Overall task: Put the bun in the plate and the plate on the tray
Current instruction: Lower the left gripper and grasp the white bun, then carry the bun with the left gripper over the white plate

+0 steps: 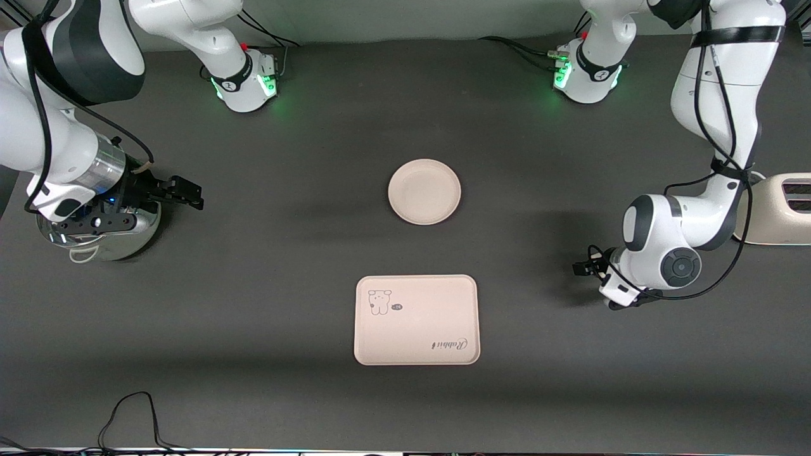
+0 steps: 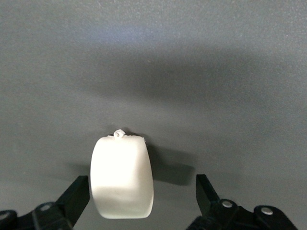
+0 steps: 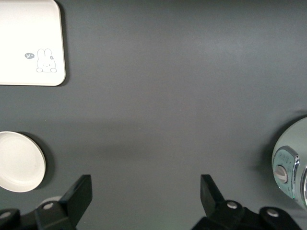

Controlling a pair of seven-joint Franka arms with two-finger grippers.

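Observation:
The bun (image 2: pixel 121 177), an off-white oblong lump, lies on the dark table between the open fingers of my left gripper (image 2: pixel 142 191), close to one finger and apart from the other. In the front view the left gripper (image 1: pixel 586 267) is low toward the left arm's end of the table, and the arm hides the bun. The round cream plate (image 1: pixel 424 191) sits empty mid-table. The printed tray (image 1: pixel 416 320) lies nearer to the front camera than the plate. My right gripper (image 1: pixel 187 192) is open and empty at the right arm's end; its wrist view shows the tray (image 3: pixel 29 43) and the plate (image 3: pixel 19 162).
A cream electric pot (image 1: pixel 101 237) stands under the right arm's wrist and also shows in the right wrist view (image 3: pixel 292 167). A cream toaster (image 1: pixel 782 209) stands at the left arm's end. Cables (image 1: pixel 133 418) lie along the front edge.

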